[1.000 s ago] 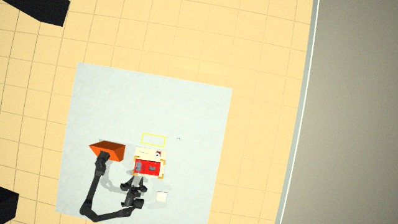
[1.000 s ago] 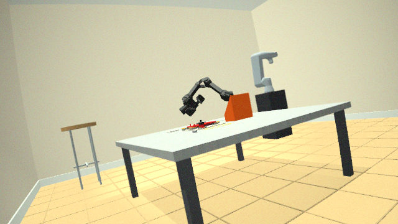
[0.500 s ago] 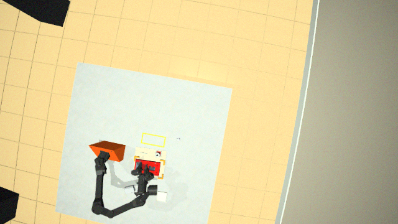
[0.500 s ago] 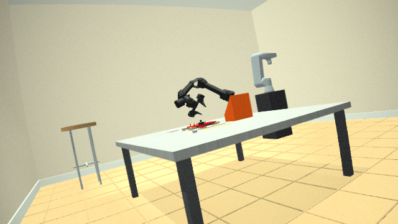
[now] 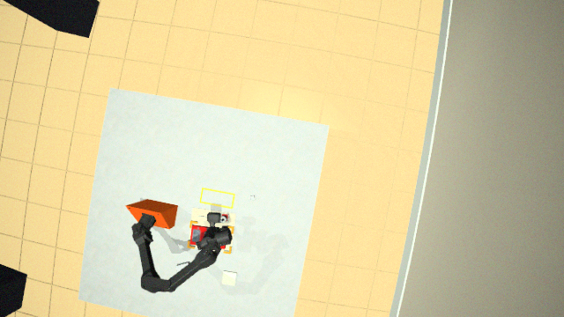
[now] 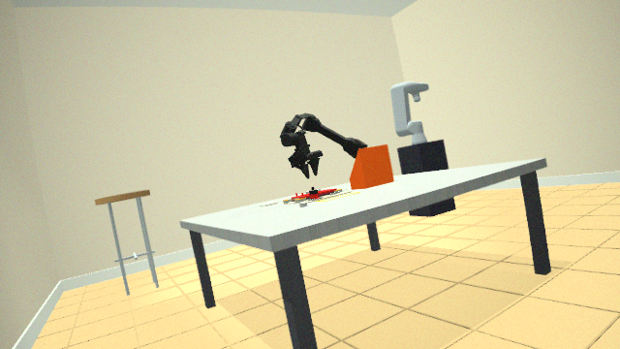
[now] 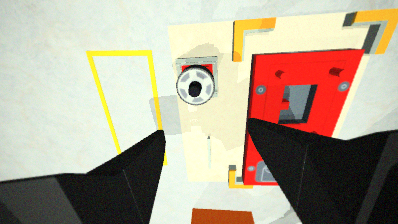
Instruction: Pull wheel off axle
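Below, the fairly wide, empty gripper (image 7: 205, 142) (fingertips hiding part of the red plate (image 7: 305, 75)) faced the wheel (image 7: 196, 87); labels unreadable.

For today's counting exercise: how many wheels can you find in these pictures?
1. The wheel sits on its upright axle on the cream board, between the yellow marked area and the red plate. Others may be hidden under the arm.

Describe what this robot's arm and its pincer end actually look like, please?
The arm is matte black throughout, built of slim segments joined by chunkier rounded joints. Its tool ends in two dark, wedge-shaped fingers tapering to points. No cables, markings or coverings show.
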`<state>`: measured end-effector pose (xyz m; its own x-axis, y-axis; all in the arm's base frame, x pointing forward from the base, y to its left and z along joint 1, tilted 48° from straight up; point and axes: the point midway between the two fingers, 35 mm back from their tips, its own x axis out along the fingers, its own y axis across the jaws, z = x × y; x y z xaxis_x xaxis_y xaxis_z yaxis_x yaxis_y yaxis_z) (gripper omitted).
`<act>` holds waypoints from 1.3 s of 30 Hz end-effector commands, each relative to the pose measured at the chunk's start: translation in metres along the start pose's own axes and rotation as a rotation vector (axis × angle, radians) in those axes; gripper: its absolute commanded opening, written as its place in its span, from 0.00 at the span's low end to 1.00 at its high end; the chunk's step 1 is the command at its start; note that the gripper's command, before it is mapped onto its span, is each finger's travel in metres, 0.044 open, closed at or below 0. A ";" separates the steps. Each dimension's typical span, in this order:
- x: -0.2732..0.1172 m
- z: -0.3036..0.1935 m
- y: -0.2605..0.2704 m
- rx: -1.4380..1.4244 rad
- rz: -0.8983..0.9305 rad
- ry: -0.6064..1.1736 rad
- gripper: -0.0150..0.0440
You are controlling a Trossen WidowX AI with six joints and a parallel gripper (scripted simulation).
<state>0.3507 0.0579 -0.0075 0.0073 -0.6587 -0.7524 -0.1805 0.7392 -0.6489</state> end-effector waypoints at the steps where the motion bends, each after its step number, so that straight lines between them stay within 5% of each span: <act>1: -0.006 0.011 0.015 0.103 -0.116 -0.085 0.76; 10: -0.002 0.013 0.015 0.103 -0.115 -0.086 0.76; 23: 0.068 0.018 0.006 0.103 -0.120 -0.085 0.76; 26: 0.065 0.017 0.004 0.112 -0.116 -0.075 0.63; 35: 0.065 0.017 0.004 0.112 -0.116 -0.075 0.53; 39: 0.065 0.017 0.004 0.112 -0.116 -0.076 0.35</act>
<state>0.3671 0.0213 -0.0618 0.0972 -0.7293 -0.6773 -0.0681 0.6740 -0.7356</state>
